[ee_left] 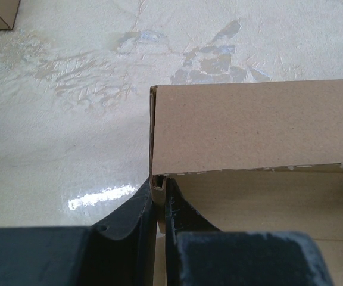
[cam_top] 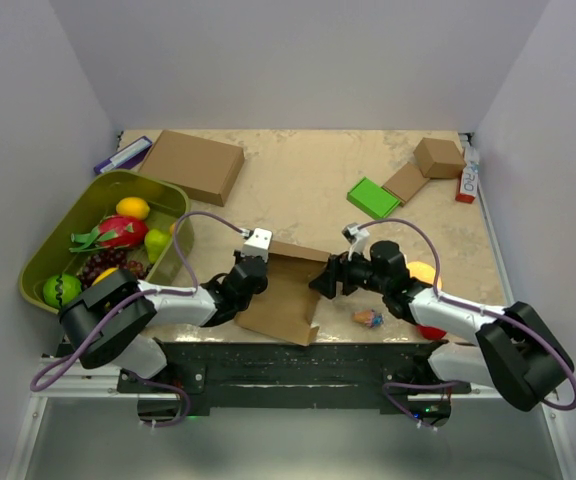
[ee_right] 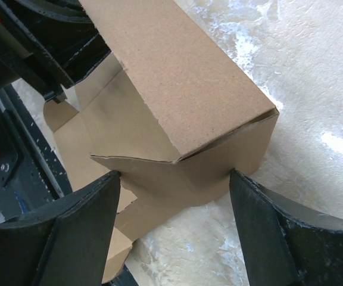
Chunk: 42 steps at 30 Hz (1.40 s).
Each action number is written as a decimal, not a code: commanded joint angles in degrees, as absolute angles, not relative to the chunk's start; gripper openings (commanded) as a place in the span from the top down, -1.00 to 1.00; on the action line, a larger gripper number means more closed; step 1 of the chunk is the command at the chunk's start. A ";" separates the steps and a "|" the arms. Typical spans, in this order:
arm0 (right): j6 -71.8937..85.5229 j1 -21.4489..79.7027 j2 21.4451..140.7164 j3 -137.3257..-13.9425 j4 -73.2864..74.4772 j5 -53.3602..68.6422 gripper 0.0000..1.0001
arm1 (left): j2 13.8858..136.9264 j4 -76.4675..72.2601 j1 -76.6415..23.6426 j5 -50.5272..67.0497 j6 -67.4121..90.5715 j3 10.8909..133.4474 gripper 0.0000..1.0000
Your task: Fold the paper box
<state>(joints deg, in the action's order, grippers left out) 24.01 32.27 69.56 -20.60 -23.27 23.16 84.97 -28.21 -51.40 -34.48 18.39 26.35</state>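
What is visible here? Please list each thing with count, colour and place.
paper box: one, brown, partly folded, near centre
large box: one, brown, far left
small box: one, brown, far right
flat cardboard: one, brown, beside small box
block: one, green, right of centre
tray: one, olive, left edge
fruits: several, mixed colours, inside tray
orange fruit: one, orange, behind right arm
carton: one, red-white, far right corner
slim pack: one, purple-white, far left corner
small trinket: one, multicoloured, beside right arm
table: one, beige
left gripper: one, black, shut on paper box's edge
right gripper: one, black, open astride paper box's end
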 commanded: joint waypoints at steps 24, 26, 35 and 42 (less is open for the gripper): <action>27.07 32.70 75.49 -20.83 -34.71 6.68 0.13 | 85.69 -33.75 -51.77 -27.77 14.06 24.70 1.00; 27.16 32.70 76.02 -21.09 -35.15 5.98 0.21 | 85.78 -33.84 -51.77 -27.60 14.06 24.70 1.00; 27.51 32.78 76.90 -21.36 -34.01 2.29 0.29 | 84.99 -32.69 -51.77 -28.48 14.77 24.96 1.00; 28.47 32.78 78.13 -22.94 -31.56 -2.36 -0.08 | 85.43 -33.31 -51.86 -27.69 15.21 24.87 1.00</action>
